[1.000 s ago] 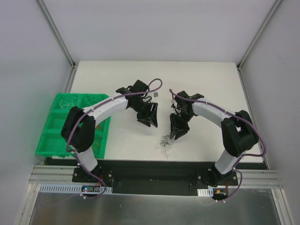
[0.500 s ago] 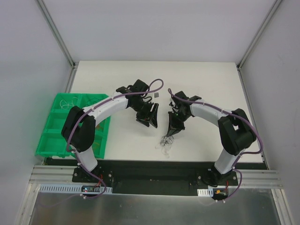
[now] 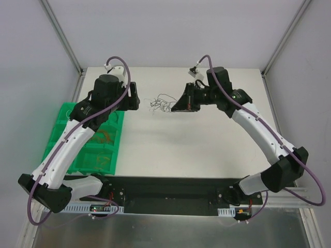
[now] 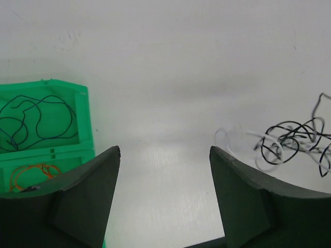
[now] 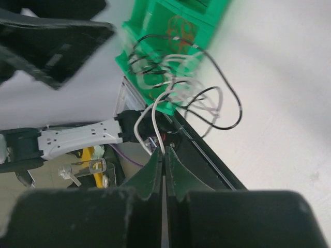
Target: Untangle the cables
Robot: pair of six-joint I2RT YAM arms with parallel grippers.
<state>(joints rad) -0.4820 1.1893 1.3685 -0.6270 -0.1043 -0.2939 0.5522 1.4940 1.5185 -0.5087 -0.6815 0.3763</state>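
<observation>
Black and white strands make up the cables (image 3: 159, 105) that remain to be sorted. They form a small knot of hair-thin, springy loops hanging off the right gripper (image 3: 178, 106), toward 11 o'clock of the middle of the table (image 3: 207, 150). You can tell the lowest curls hang clear of the surface. In the right wrist view those jaws are pinched flat together on a single white strand (image 5: 159, 134), and the rest of the clump fans out beyond the tips. The left gripper (image 3: 133, 98) sits at the knot's 9 o'clock with its jaws spread and holding nothing.

Part of the job looks done. In the green tray (image 3: 57, 135), at the table's 9 o'clock edge, one black wire (image 4: 36, 116) lies loose in one compartment and an orange-copper wire (image 4: 32, 173) coils in the next. By my reading, what's left is pulling this knot apart strand by strand. Expect the wire to keep its curl and snag its neighbours. The table is matt white, so pale strands show poorly.
</observation>
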